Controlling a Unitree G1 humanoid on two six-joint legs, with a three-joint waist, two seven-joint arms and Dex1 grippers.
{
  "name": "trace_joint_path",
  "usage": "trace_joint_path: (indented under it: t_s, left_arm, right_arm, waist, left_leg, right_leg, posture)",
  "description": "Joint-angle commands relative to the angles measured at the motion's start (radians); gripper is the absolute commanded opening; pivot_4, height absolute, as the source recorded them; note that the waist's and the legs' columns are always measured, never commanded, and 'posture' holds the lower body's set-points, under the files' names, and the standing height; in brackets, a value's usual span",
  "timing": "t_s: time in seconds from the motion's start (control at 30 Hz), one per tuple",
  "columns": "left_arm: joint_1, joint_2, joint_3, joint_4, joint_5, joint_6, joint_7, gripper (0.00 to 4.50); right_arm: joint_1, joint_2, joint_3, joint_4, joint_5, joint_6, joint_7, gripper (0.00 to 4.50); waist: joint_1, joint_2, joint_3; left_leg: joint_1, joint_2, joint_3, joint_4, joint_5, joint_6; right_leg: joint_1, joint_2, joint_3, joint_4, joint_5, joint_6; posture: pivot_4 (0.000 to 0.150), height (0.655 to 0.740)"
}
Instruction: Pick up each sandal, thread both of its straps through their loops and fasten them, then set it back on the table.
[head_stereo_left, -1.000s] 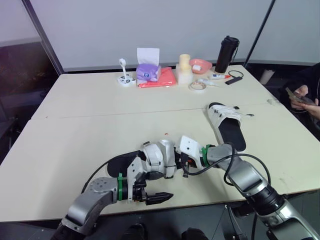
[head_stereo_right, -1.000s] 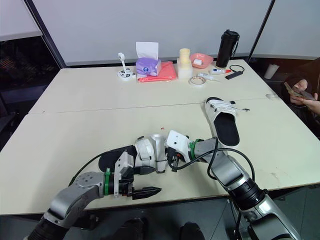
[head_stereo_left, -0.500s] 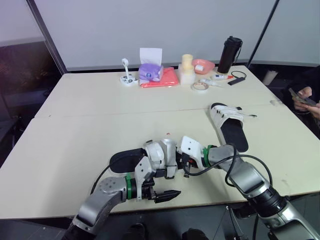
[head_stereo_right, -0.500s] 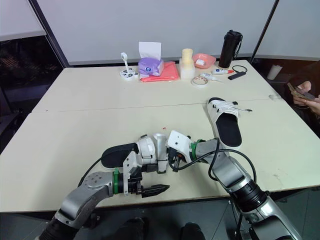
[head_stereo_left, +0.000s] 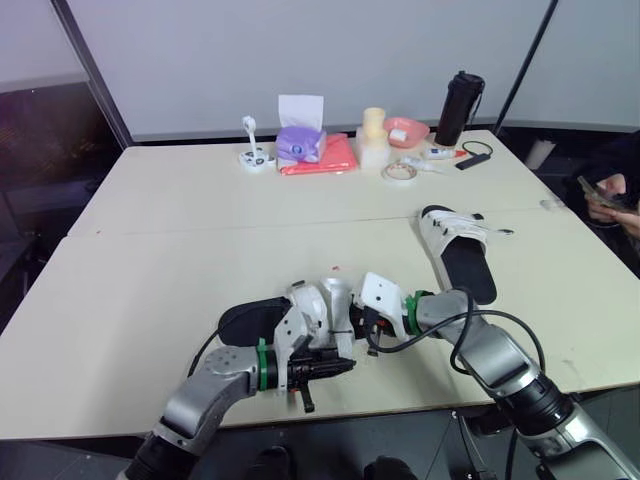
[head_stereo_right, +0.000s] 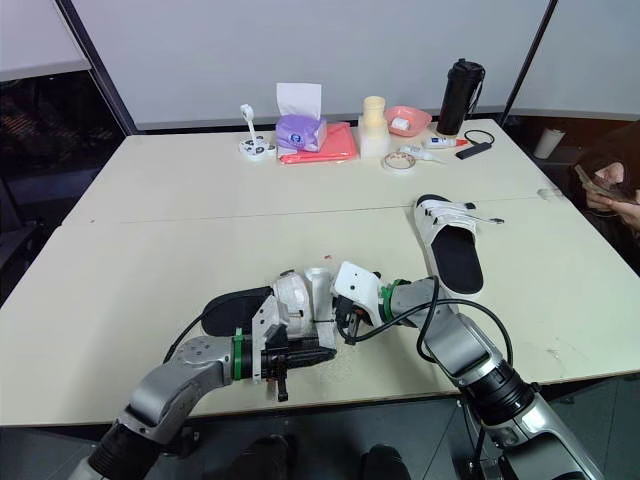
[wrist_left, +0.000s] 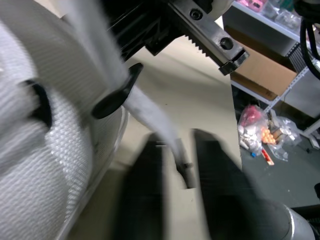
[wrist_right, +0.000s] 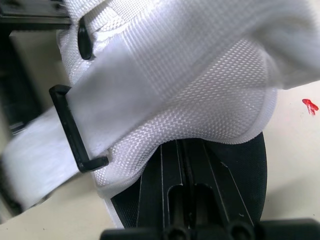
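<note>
Clearly the near sandal is the one being worked on. It lies on the surface by the front edge, between the 2 grippers, while the other sandal rests well apart on our right. We judge it light, with a stiff black sole and soft woven straps that will flop and twist. So the sole is the part to steady, and the strap is best taken right at its free tip. The left gripper has its jaws apart with that tip lying between them (not pinched, as far as we can see). Near the right gripper, a strap runs through a thin black loop, which looks rigid and leaves little room. That gripper reaches into the sandal's open toe; whether it is closed on it we cannot tell.
</note>
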Motion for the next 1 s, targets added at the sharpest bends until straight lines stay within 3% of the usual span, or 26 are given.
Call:
trace_joint_path:
  t_s: [0.03,0.27,0.57,1.0]
  left_arm:
    - [-0.005,0.001,0.016,-0.007,-0.007,0.000,0.004,0.06]
    - [0.033,0.109,0.078,-0.175,-0.209,0.178,-0.100,0.06]
    - [0.030,0.230,0.145,-0.332,-0.343,0.220,-0.172,0.06]
    - [-0.181,0.158,0.307,-0.164,-0.535,0.359,-0.058,0.06]
  right_arm:
    - [0.051,-0.025,0.052,0.055,-0.035,0.061,0.009,0.00]
    - [0.047,-0.027,0.050,0.061,-0.037,0.057,0.010,0.00]
    - [0.024,-0.018,0.056,0.095,-0.045,0.037,0.007,0.00]
    - [-0.008,0.008,0.060,0.140,-0.050,0.011,-0.003,0.00]
  waist:
    - [0.000,0.000,0.000]
    - [-0.003,0.000,0.001]
    - [-0.005,0.001,0.003]
    - [-0.023,-0.003,0.011]
  left_leg:
    - [0.000,0.000,0.000,0.000,0.000,0.000]
    - [0.000,0.000,-0.001,-0.002,0.000,0.000]
    - [-0.001,0.001,-0.001,-0.003,0.000,0.000]
    - [-0.001,0.000,-0.001,-0.004,0.001,0.001]
  right_leg:
    - [0.000,0.000,0.000,0.000,0.000,0.000]
    - [0.000,0.000,0.000,0.000,0.000,0.000]
    - [-0.001,0.000,0.001,0.000,-0.001,0.000]
    - [-0.001,0.002,0.001,0.001,0.000,0.000]
  posture:
    - [0.150,0.7400]
    - [0.150,0.7400]
    - [0.150,0.7400]
    - [0.150,0.7400]
